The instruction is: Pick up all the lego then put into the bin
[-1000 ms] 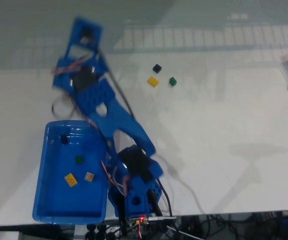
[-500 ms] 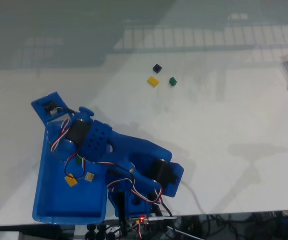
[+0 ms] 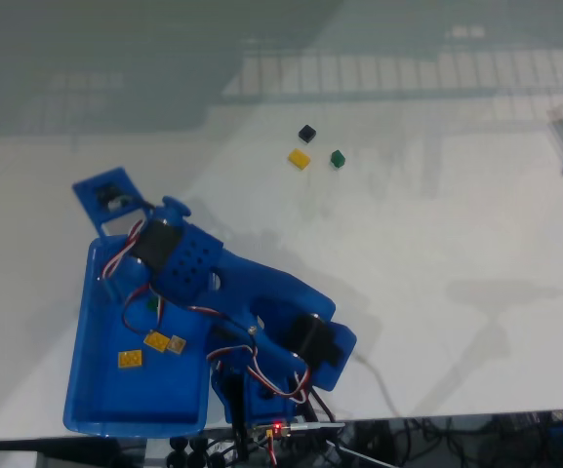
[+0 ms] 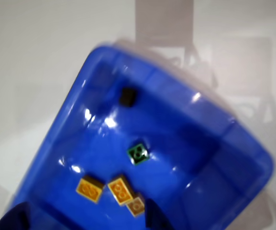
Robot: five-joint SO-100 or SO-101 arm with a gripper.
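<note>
Blue bin [image 3: 91, 390] at lower left of white tabletop [image 3: 437, 253] in fixed view; inside, in wrist view: black lego [image 4: 126, 97], green lego [image 4: 138, 153], two yellow-orange legos [image 4: 90, 188] [image 4: 120, 189], tan lego [image 4: 136, 206]; pincer [image 3: 105, 195] above bin's far end, jaw state impossible to tell; three more legos on tabletop, well apart from bin: black [image 3: 306, 133], yellow [image 3: 300, 158], green [image 3: 337, 158].

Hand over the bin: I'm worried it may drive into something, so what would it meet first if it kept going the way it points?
Probably the bin's floor, near the yellow bricks by the hand in the wrist view. Depth is unclear.
</note>
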